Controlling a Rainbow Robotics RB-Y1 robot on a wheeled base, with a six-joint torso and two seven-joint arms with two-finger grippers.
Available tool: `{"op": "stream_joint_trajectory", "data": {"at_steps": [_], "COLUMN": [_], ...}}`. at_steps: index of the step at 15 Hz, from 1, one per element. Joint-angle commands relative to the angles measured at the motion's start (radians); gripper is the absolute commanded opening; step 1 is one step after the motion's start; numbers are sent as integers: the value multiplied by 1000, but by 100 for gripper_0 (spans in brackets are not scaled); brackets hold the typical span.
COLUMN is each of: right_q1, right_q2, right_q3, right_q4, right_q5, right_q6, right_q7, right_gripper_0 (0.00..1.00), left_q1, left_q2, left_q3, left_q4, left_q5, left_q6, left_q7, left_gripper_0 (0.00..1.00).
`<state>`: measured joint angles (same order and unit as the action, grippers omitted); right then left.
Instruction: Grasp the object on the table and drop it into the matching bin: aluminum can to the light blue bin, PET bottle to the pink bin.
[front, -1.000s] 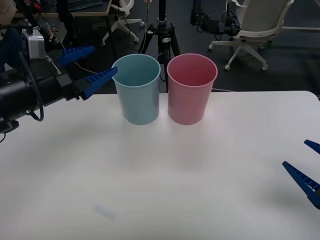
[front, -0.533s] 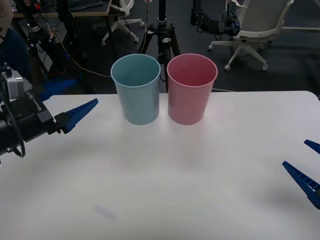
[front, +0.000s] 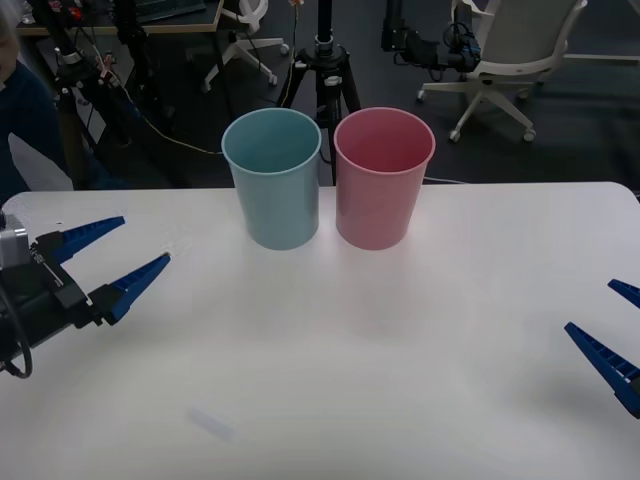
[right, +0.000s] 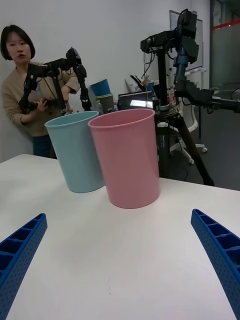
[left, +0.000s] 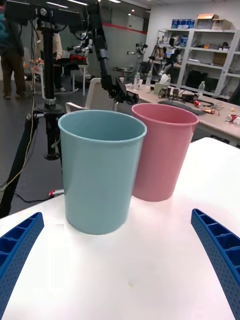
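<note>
Blue ribbed left pincer (front: 114, 258) at the far left of the front view, high over the white surface (front: 380, 350), fingers spread wide, holding nothing. Light blue bin (front: 272, 178) upright at upper centre, pink bin (front: 384, 177) just beside it on its right, rims very close, possibly touching, hard to tell. Both bins stand at the surface's far edge. Right pincer (front: 618, 340) at the lower right edge of the frame, fingers wide apart, holding nothing, well apart from the bins. Faint smudge (front: 210, 423) on the surface lower left.
</note>
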<state>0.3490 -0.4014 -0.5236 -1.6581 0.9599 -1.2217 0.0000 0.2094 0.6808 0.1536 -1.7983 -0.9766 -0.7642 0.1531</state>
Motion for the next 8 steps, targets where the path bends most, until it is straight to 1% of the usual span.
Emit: {"op": "stream_joint_trajectory", "data": {"at_steps": [1, 3, 4, 5, 8], "right_q1": [0, 0, 0, 0, 0], "right_q2": [0, 0, 0, 0, 0], "right_q3": [0, 0, 0, 0, 0], "right_q4": [0, 0, 0, 0, 0], "right_q5": [0, 0, 0, 0, 0], "right_q6": [0, 0, 0, 0, 0], "right_q7": [0, 0, 0, 0, 0], "right_gripper_0": [100, 100, 100, 100, 100], "left_q1": [56, 94, 108, 130, 189], "left_q2": [-93, -153, -173, -193, -196], "left_q3": [89, 178, 207, 238, 274], "left_q4": [1, 1, -1, 1, -1], "left_q5": [-82, -160, -179, -189, -166], "left_q6": [-101, -199, -236, -279, -331], "left_q7": [3, 11, 17, 19, 5], "left_gripper_0": [100, 100, 100, 100, 100]}}
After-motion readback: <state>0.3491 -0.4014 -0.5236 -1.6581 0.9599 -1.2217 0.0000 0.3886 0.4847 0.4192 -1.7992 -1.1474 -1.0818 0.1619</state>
